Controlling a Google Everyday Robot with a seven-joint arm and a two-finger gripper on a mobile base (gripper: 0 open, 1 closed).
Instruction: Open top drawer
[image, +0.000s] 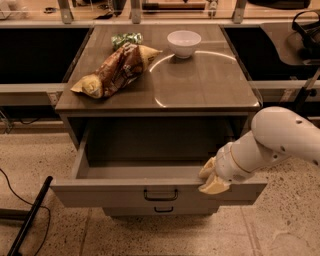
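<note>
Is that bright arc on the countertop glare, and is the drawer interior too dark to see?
Camera view: yes, glare on the countertop, curving below the white bowl; top drawer interior shadowed at the back, floor visible; gripper at its front's right edge, well lit.
</note>
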